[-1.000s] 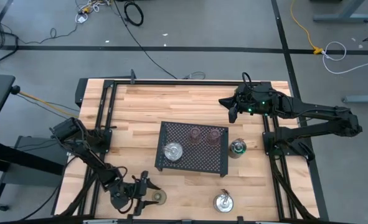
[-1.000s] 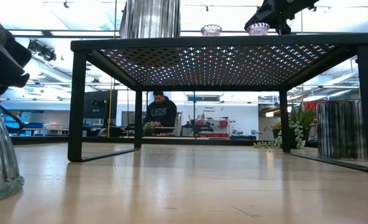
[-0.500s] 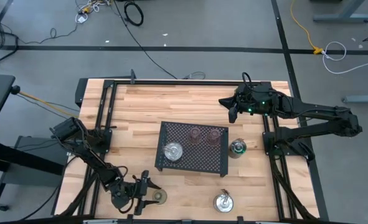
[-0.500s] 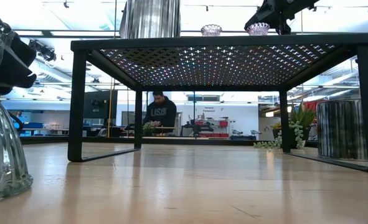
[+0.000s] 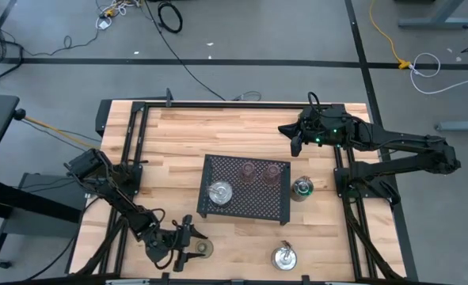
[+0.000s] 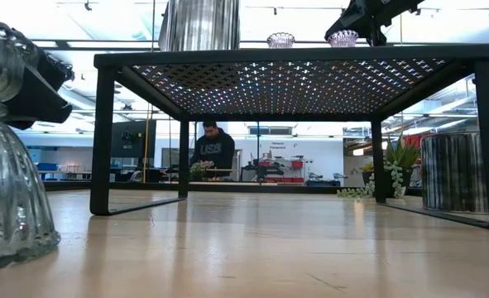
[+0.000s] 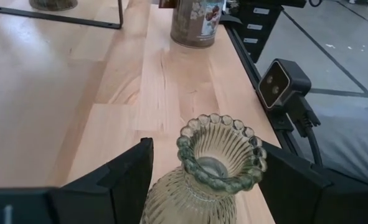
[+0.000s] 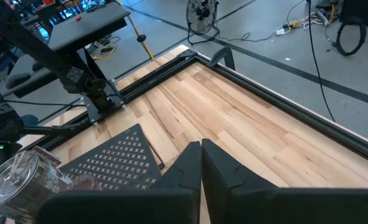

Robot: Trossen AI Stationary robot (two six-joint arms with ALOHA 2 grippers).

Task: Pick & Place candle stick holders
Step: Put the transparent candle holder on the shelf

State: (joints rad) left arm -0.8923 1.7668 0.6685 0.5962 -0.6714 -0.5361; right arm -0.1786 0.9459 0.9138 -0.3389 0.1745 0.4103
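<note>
- On the tray point(image 5: 275, 207) we count three holders already placed: one silver holder point(image 5: 219, 191) and two pink holders point(image 5: 248, 169).
- Off the tray we count three left: a silver one point(image 5: 302, 188) just beside its right edge, another silver one point(image 5: 284, 256) near the front edge, and the green holder point(image 7: 210, 163) at front left.
- Left gripper point(image 5: 188, 244): low at the front edge, jaws open around the green holder, which stands on the table point(image 5: 178, 134); we judge the grip not yet made.
- Right gripper point(image 8: 200, 163): waits over the back right, jaws closed and empty.
</note>
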